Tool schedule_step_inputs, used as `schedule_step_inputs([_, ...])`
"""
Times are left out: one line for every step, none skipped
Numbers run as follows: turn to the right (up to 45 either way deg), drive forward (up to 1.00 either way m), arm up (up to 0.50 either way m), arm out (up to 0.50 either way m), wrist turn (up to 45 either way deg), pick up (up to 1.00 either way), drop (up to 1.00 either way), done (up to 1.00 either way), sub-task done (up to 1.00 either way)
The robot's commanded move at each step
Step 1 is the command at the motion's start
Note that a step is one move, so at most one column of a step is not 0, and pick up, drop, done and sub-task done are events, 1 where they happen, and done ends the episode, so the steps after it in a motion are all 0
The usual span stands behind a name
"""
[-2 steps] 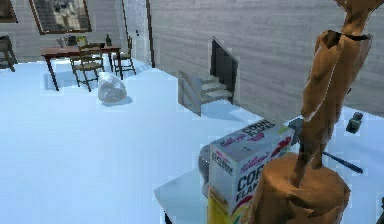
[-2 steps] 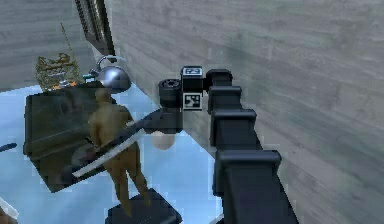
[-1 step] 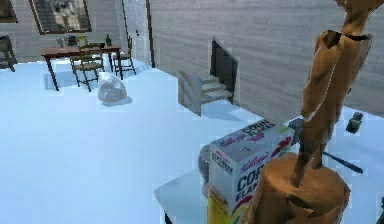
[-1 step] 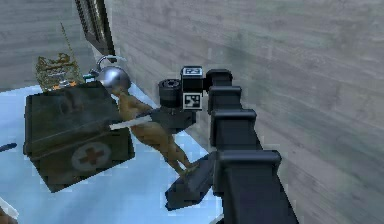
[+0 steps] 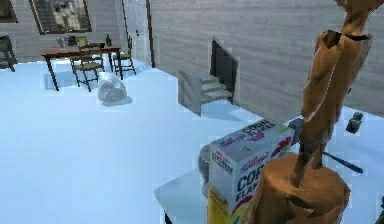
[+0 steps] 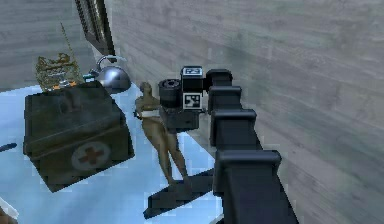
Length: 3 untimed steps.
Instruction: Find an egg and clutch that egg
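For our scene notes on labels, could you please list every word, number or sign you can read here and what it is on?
Box, forward view: red and blue lettering, partly hidden behind the wooden statue; it reads "Kellogg's" and "CORN FLAKES".
Dark case, arm side view: a red cross on a white disc; no words.
White squares on the arm: black marks, unreadable.

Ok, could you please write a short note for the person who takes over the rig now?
Gripper: at a small statue on the table; cannot tell whether it holds anything.
Things: a dark case, a kettle and a cereal box stand on the table.
Done: robot is at the table.
Left: find the egg, grasp it.
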Motion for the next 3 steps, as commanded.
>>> schedule_step_inputs([0.0, 0.0, -0.1, 0.0, 0.0, 0.0, 0.0, 0.0, 0.0])
schedule_step_inputs([0.0, 0.0, 0.0, 0.0, 0.0, 1.0, 0.0, 0.0, 0.0])
schedule_step_inputs([0.0, 0.0, 0.1, 0.0, 0.0, 0.0, 0.0, 0.0, 0.0])
